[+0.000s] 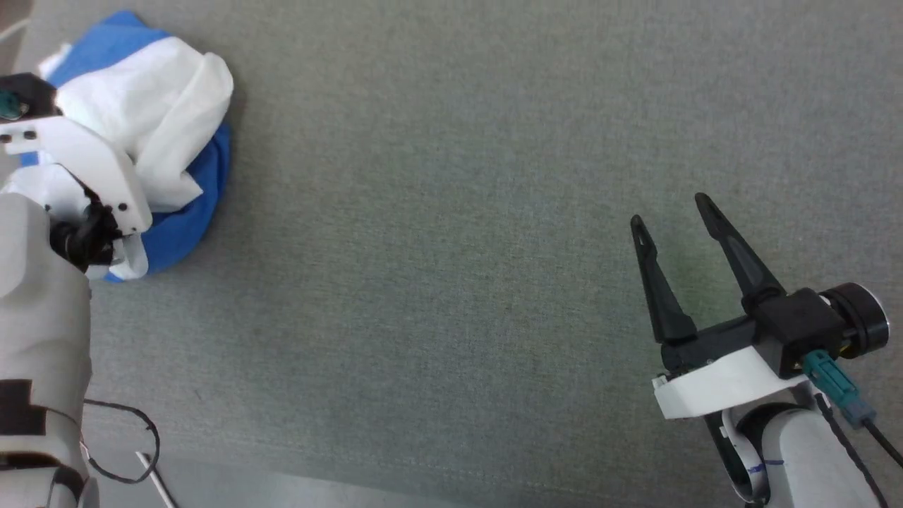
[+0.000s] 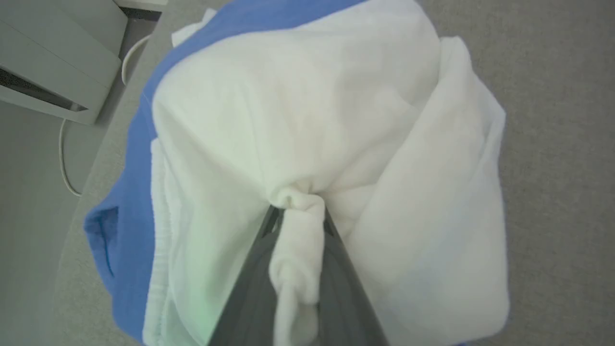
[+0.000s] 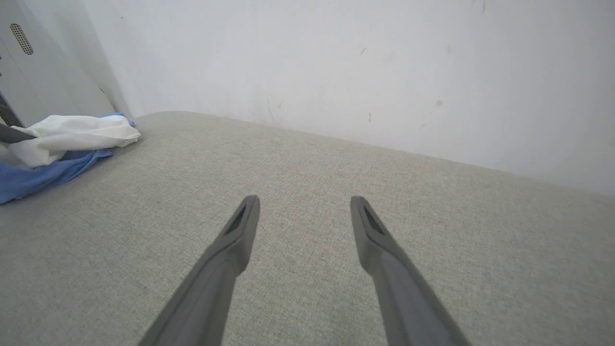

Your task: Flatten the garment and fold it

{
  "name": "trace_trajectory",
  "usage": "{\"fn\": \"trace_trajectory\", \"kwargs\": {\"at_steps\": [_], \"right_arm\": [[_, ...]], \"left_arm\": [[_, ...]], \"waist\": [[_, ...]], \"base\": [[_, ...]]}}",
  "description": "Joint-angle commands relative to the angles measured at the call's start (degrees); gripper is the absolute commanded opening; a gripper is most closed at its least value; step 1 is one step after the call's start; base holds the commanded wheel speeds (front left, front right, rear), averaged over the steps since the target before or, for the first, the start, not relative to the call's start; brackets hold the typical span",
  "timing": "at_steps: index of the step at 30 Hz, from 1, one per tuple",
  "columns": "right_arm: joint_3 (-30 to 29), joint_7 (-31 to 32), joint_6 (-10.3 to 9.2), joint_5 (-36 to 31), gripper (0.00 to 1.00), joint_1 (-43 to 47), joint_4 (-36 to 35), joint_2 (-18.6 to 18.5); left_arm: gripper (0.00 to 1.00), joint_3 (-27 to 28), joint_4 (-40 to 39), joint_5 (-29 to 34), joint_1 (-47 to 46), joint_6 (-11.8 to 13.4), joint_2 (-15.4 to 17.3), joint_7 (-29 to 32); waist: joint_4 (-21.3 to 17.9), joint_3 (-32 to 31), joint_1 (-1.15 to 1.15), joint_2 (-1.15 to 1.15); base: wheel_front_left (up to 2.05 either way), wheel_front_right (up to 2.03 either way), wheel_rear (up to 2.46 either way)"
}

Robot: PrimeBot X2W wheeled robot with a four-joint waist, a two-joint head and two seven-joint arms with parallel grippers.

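Currently the garment (image 2: 336,120) lies bunched in a heap directly ahead of and around the tips of the left gripper (image 2: 298,211). A twisted fold of its white cloth runs back between the two dark fingers (image 2: 240,298), which pinch it. White cloth spreads to both sides of the tips. Blue cloth shows beyond and to the left of the fingers in the left wrist view. In the head view the pale left forearm (image 1: 35,317) rises from the lower edge, with its wrist over the near edge of the heap.

The right gripper (image 1: 670,212) is well apart from the garment, which lies far to the left of its fingers in the right wrist view. Its fingers are spread with nothing between them. They are nearly level over the bare grey surface (image 3: 307,288), pointing toward the wall (image 3: 336,57).
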Motion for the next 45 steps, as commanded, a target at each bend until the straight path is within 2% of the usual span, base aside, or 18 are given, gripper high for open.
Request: {"fn": "trace_trajectory", "kwargs": {"at_steps": [1, 4, 10, 14, 22, 32, 33, 37, 41, 45], "right_arm": [[-0.1, -0.4, -0.05, 0.4, 1.00, 0.3, 0.3, 0.0], [-0.4, -1.1, -0.05, 1.1, 1.00, 1.5, 1.1, 0.0], [-0.9, -2.2, -0.05, 3.0, 1.00, 3.7, 2.8, 0.0], [-1.7, -2.8, -0.05, 3.9, 1.00, 5.3, 3.5, 0.0], [-4.1, -2.9, -0.05, 6.0, 1.00, 8.3, 3.8, 0.0], [-5.9, -2.0, -0.05, 6.9, 1.00, 9.4, 3.2, 0.0], [-5.9, -2.0, -0.05, 6.9, 1.00, 9.4, 3.2, 0.0], [-6.1, -1.6, -0.05, 7.2, 1.00, 9.7, 3.4, 0.0], [-6.7, -1.3, -0.05, 7.4, 1.00, 10.3, 3.4, 0.0], [-6.9, -1.1, -0.05, 7.8, 1.00, 10.8, 3.3, 0.0]], "left_arm": [[0.00, 0.0, -0.6, 0.7, 0.3, 0.8, 0.6, -2.3], [0.00, -0.2, -2.8, 1.6, 0.1, 1.8, 0.5, -11.1], [0.00, -1.7, -5.1, 4.1, -1.2, 2.0, 1.1, -26.9], [0.00, -2.2, -5.9, 4.6, -2.6, 1.6, 0.8, -33.3], [0.00, -3.8, -10.8, 4.7, -2.3, 0.4, -3.0, -35.5], [0.00, -7.2, -19.7, 3.4, 1.5, -0.8, -12.5, -35.5], [0.00, -7.2, -19.7, 3.4, 1.5, -0.8, -12.5, -35.5], [0.00, -9.1, -22.7, 2.4, 3.3, -1.2, -16.2, -35.5], [0.00, -10.6, -25.4, 0.0, 7.4, -1.3, -18.8, -35.5], [0.00, -12.2, -26.7, -2.3, 15.6, -0.5, -19.8, -35.5]], "waist": [[0.8, -3.4, 0.00, 0.00], [1.5, -6.9, 0.00, 0.00], [1.5, -13.0, 0.00, 0.00], [0.7, -16.5, 0.00, 0.00], [-3.3, -21.3, 0.00, 0.00], [-12.1, -22.6, 0.00, 0.00], [-12.1, -22.6, 0.00, 0.00], [-16.1, -22.4, 0.00, 0.00], [-19.0, -21.9, 0.00, 0.00], [-21.1, -20.8, 0.00, 0.00]], "base": [[0.00, 0.00, 0.00], [0.00, 0.00, 0.00], [0.00, 0.00, 0.00], [0.00, 0.00, 0.00], [0.00, 0.00, 0.00], [0.00, 0.00, 0.00], [0.00, 0.00, 0.00], [0.00, 0.00, 0.00], [0.00, 0.00, 0.00], [0.00, 0.00, 0.00]]}}
